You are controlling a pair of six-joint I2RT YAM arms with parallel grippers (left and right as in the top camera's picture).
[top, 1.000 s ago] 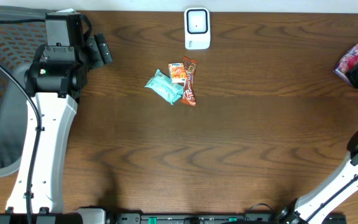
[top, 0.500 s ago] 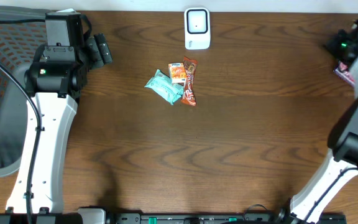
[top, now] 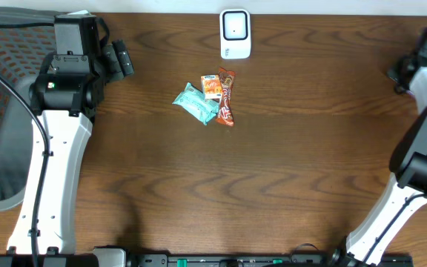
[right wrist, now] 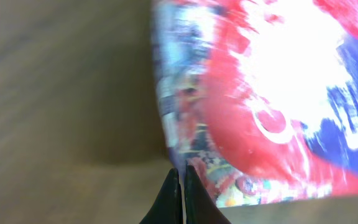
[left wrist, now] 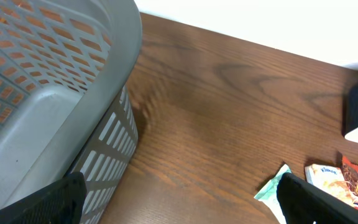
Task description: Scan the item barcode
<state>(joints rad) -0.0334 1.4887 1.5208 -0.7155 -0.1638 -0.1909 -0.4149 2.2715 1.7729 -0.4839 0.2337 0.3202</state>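
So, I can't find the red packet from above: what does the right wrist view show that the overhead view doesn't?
Only right wrist: a blurred red, white and blue packet close up, beside the shut right fingers. Only overhead: the white scanner, the pile of small packets, the grey basket, the left arm. Both: the brown wooden table.

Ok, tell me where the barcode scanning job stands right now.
Done: nothing looks scanned. The tissue pack, orange box and snack bar lie together, apart from the scanner. In hand: the right claw, shut, sits at the edge of a red packet; whether it grips is unclear. The left claw is open beside the basket. To do: bring items to the scanner.
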